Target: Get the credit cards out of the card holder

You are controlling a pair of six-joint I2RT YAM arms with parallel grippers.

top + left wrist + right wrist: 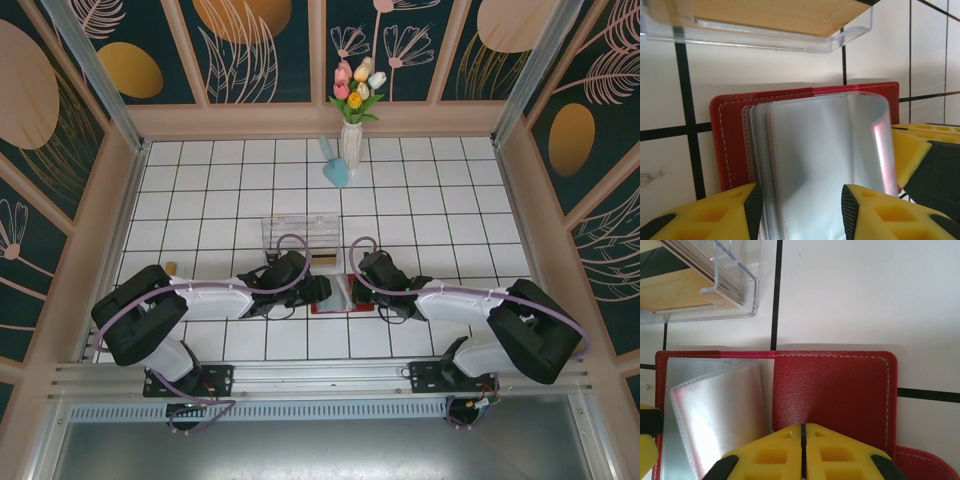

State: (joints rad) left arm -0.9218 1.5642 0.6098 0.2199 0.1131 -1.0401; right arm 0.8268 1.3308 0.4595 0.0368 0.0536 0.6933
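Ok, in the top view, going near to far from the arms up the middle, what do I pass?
Red card holder → clear plastic box → teal ornament → vase of flowers.

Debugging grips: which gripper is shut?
The right gripper: its fingers meet over the bare red half of the card holder. The left gripper has fingers apart, clear sleeves between them.

**A:** What sort of place is this?

**B:** A robot test cell, dressed to look homely. The left arm (200,298) and the right arm (470,300) are bolted to an aluminium rail (320,372) at the near edge of a white-tiled table (200,180).

**A:** And the homely part?

**B:** Leaf-patterned wall panels (260,50) on three sides, and a vase (351,145) of tulips (357,85) at the far edge.
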